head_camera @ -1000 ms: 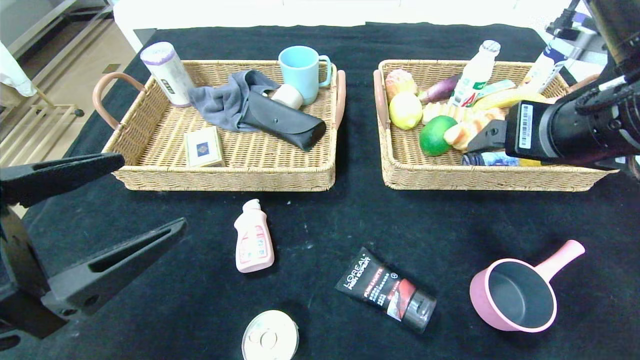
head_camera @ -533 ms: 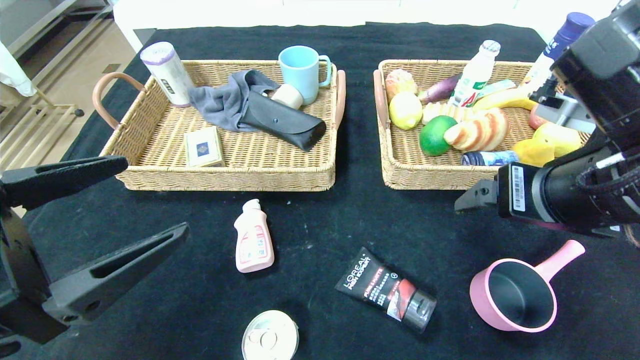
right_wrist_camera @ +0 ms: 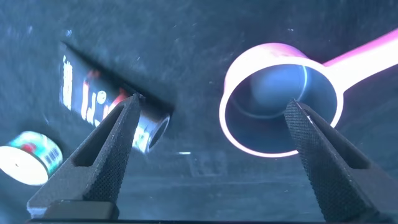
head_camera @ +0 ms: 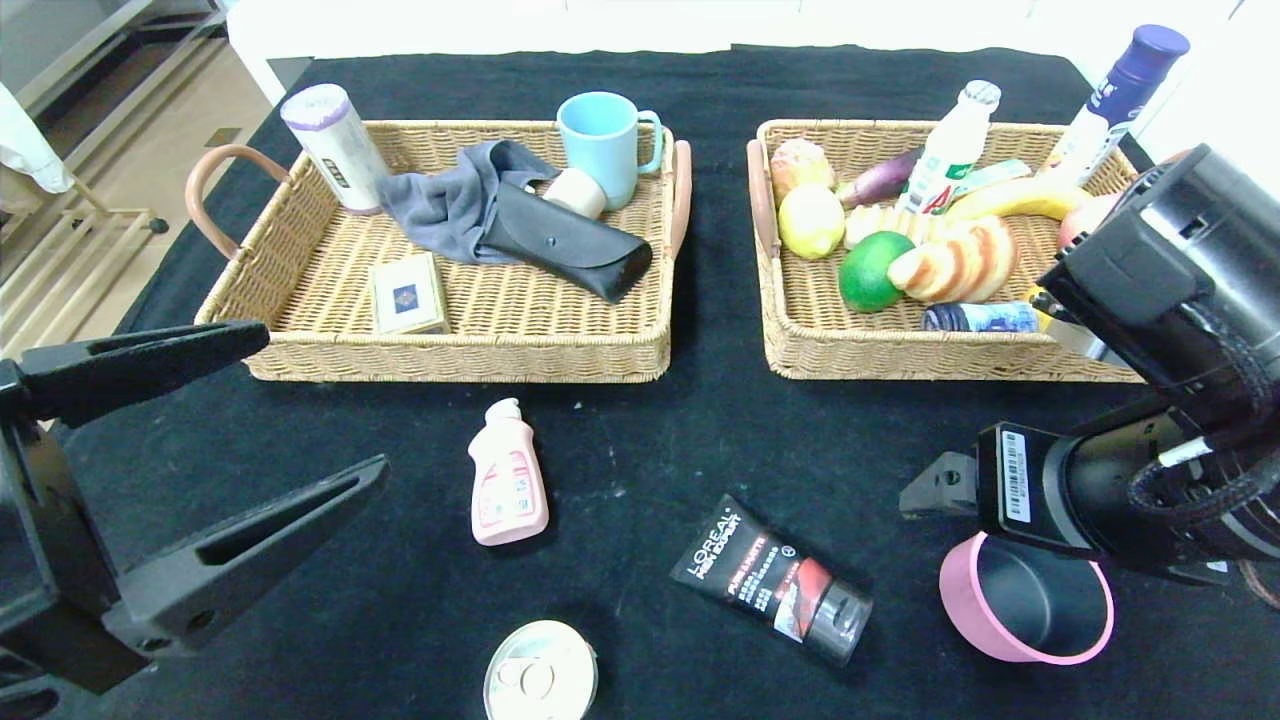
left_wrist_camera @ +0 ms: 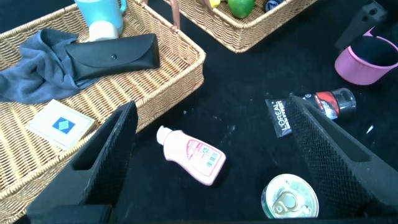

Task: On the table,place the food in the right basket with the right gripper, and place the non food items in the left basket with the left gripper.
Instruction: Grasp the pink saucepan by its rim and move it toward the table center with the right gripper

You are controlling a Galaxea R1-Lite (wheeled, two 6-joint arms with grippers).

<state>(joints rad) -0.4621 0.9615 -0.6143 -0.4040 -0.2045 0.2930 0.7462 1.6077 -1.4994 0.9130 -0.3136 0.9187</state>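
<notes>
- The right gripper (right_wrist_camera: 211, 134) hangs with its jaws spread wide and holding nothing, low over the table (head_camera: 650, 440) — the pink pan (head_camera: 1020, 610) lies just below it in the wrist view, the black tube (head_camera: 770, 580) off to one side.
- The left gripper (left_wrist_camera: 211, 155) hovers at the table's near left edge, released and empty; through its wide fingers the wrist view shows the pink bottle (head_camera: 507, 487) lying flat on the cloth.
- A tin can (head_camera: 540, 682) sits at the near edge, between bottle and tube.
- The left basket (head_camera: 300, 250) holds a blue mug (head_camera: 603, 145), a grey cloth (head_camera: 450, 205), a black case (head_camera: 565, 240), a small box (head_camera: 408, 293) and a canister (head_camera: 333, 146).
- The right basket (head_camera: 790, 330) is full of food — a lemon (head_camera: 810, 220), a lime (head_camera: 868, 270), bread (head_camera: 955, 262), a banana (head_camera: 1010, 200) and a white drink bottle (head_camera: 948, 150).
</notes>
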